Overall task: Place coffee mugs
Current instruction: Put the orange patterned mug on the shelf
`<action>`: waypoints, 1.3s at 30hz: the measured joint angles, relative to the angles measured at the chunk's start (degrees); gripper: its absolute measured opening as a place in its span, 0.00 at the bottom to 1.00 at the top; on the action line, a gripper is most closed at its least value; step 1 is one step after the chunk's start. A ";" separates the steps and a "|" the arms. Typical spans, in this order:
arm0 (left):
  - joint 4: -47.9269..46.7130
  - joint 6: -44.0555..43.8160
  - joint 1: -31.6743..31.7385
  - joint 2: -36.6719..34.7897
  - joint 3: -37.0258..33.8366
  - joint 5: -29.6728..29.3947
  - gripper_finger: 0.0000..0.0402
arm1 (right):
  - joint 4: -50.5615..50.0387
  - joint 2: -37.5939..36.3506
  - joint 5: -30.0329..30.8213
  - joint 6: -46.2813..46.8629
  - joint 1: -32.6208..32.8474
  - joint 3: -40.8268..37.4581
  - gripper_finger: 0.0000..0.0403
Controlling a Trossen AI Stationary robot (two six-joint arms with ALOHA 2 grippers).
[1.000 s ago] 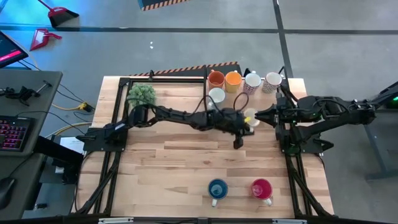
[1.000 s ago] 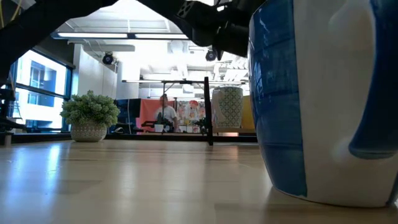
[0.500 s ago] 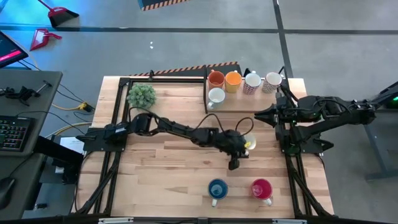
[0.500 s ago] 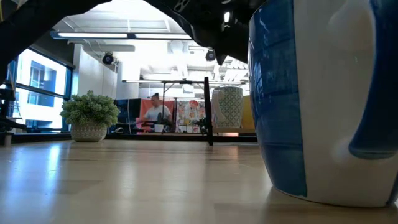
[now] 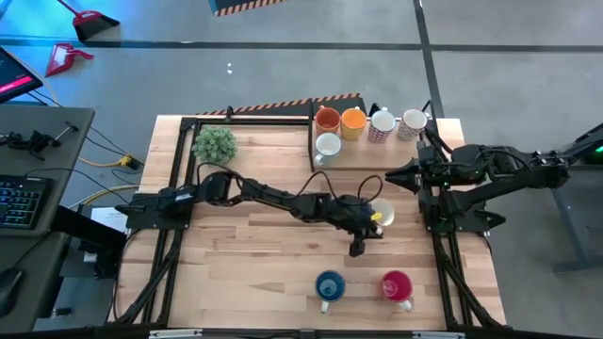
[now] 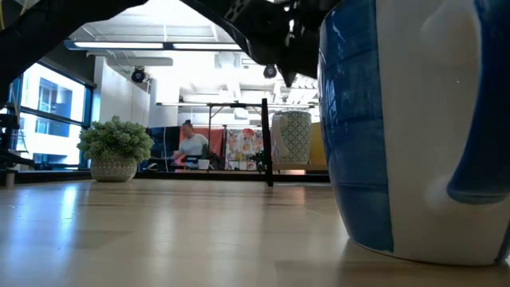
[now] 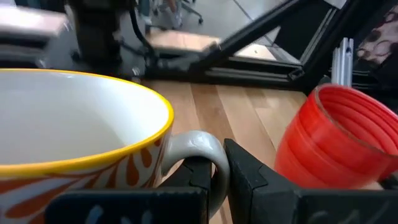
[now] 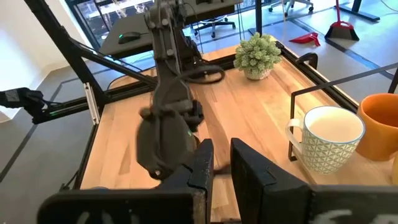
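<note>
Left gripper (image 7: pixel 214 180) clamps the handle of the yellow-rimmed white ceramic mug with orange pattern (image 7: pixel 74 143); lower it level beside the red-pink ribbed ceramic mug (image 7: pixel 336 140), upright before release; right gripper (image 8: pixel 221 163) waits slightly parted, empty.

- Table (image 5: pixel 254 245): pale wood planks, smooth, low sheen.
- Yellow-rimmed mug (image 7: pixel 74 143): glossy glazed ceramic, orange pattern outside.
- Red mug (image 7: pixel 339 140): glossy, ribbed inside.
- Blue mug (image 6: pixel 414 127): glossy glaze.
- Left gripper (image 7: pixel 214 180) fingers (image 7: pixel 249 177): matt black plastic.
- Frame (image 5: pixel 250 121): matt black metal.

Wooden table (image 5: pixel 254 254) carrying blue mug (image 5: pixel 329 286), red mug (image 5: pixel 397 285), potted plant (image 5: pixel 215 143)
</note>
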 joint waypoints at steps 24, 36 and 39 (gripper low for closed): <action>2.97 -0.17 0.68 1.94 0.00 1.17 0.02 | 0.05 0.00 -0.48 -0.12 0.00 -0.02 0.09; 0.76 -0.41 0.11 1.94 0.00 1.46 0.02 | 0.05 0.00 -0.48 -0.17 -0.01 -0.02 0.09; -0.29 -0.76 -0.03 1.94 0.00 1.59 0.02 | 0.08 0.00 -0.69 -0.17 0.01 -0.02 0.09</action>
